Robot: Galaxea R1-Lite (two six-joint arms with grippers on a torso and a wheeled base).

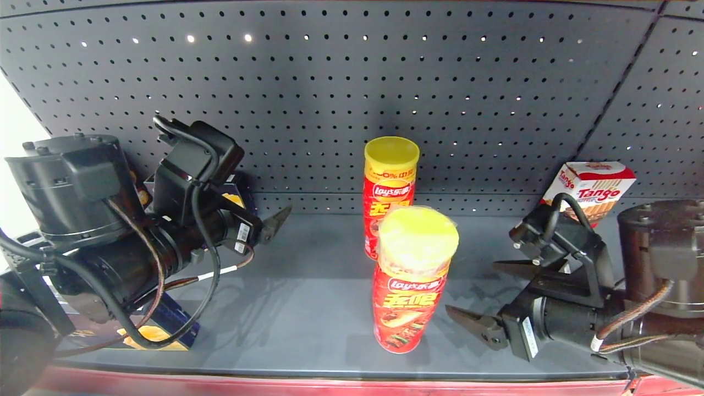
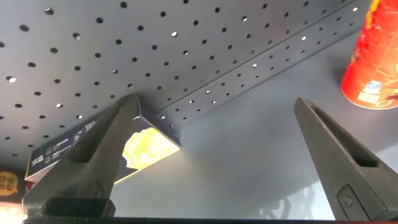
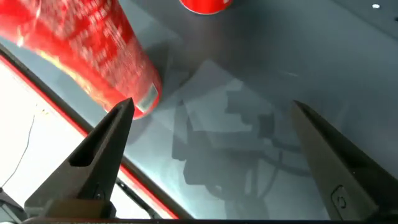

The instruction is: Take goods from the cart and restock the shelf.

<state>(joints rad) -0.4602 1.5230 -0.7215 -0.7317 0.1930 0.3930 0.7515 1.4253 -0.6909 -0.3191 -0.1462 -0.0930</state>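
Two red chip cans with yellow lids stand upright on the grey shelf (image 1: 308, 297). The back can (image 1: 390, 192) is near the pegboard; the front can (image 1: 413, 280) stands closer to the shelf's edge. My right gripper (image 1: 478, 291) hangs open just right of the front can, not touching it. In the right wrist view the front can (image 3: 87, 50) lies beyond one finger of the open gripper (image 3: 212, 104), and the back can's base (image 3: 205, 5) shows farther off. My left gripper (image 1: 269, 223) is open over the shelf's left part, nothing between its fingers (image 2: 112, 149).
A dark blue snack box (image 1: 159, 330) lies at the shelf's front left under my left arm; another blue box (image 2: 152, 146) leans at the pegboard behind the left gripper. A white and red wafer box (image 1: 591, 187) stands at the back right. A red lip (image 1: 330, 385) marks the shelf's front edge.
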